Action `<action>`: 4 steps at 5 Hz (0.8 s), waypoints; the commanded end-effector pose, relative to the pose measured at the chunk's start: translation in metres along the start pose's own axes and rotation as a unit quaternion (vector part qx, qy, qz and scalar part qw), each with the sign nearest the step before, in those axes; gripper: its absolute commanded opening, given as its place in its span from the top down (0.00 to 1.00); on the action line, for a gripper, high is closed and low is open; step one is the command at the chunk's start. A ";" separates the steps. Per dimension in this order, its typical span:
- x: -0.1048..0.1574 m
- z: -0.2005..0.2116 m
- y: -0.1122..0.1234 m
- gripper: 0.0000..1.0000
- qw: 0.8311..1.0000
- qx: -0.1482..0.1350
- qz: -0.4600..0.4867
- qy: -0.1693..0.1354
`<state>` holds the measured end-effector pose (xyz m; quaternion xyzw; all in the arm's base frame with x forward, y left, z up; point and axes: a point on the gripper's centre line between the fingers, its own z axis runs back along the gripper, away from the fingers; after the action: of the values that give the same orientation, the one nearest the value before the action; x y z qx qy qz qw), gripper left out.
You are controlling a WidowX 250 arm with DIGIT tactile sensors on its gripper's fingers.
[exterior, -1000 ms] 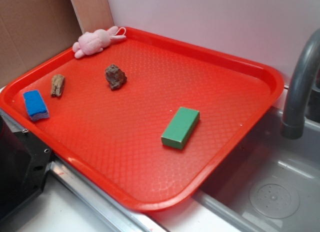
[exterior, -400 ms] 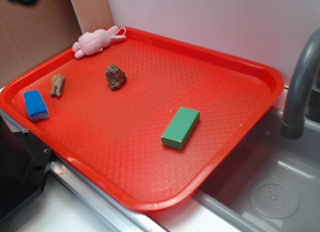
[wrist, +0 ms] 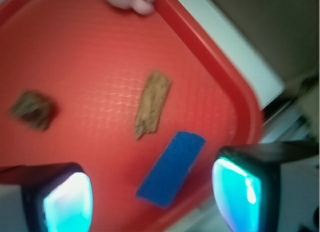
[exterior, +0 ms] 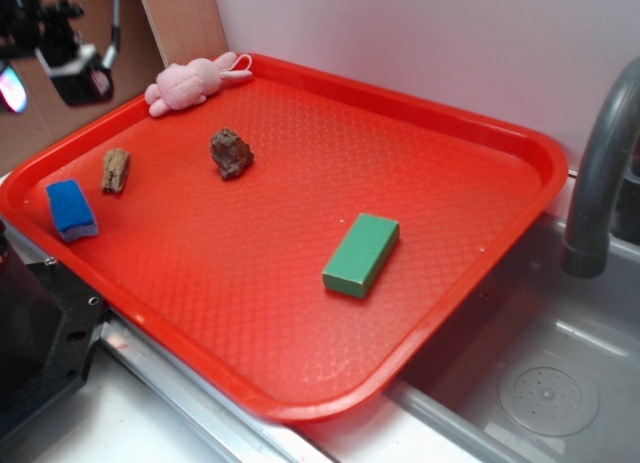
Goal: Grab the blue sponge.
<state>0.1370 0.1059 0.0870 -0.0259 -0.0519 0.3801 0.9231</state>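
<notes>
From my remote seat I see the small bright blue rectangular sponge (exterior: pixel 71 210) lying flat near the left corner of the large red textured plastic tray (exterior: pixel 300 243), close to the rim. Just beside it, a little further in, sits a tan splintered piece of wood (exterior: pixel 116 170), the two near each other but apart. Further toward the middle is a dark brown lumpy rock (exterior: pixel 231 152), and at the far edge, against the rim, a pink plush toy (exterior: pixel 190 83). A green rectangular block (exterior: pixel 361 254) lies well apart from all of these, toward the near right of the tray. The black gripper (exterior: pixel 70 68) hangs in the top left of the exterior view, above the tray's far-left rim and clear of everything on it — part of it runs out of the picture. Through the wrist camera I look down on the blue sponge (wrist: pixel 171 169), which lies slanted between the two glowing cyan finger pads (wrist: pixel 67 202) at the bottom of the picture, with the piece of wood (wrist: pixel 152 105) just beyond it and the rock (wrist: pixel 33 109) off to the left. The jaws stand spread wide with nothing between them, well above the sponge. To the right of the tray a grey curved faucet (exterior: pixel 600 173) rises over a grey sink basin (exterior: pixel 540 373).
</notes>
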 end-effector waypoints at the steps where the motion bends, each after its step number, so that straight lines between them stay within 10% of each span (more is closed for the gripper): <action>1: -0.007 -0.043 0.010 0.00 0.996 0.005 0.084 0.001; 4: -0.020 -0.065 0.017 0.00 0.996 0.054 -0.064 0.014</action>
<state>0.1246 0.1012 0.0180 0.0220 -0.0133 0.3245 0.9455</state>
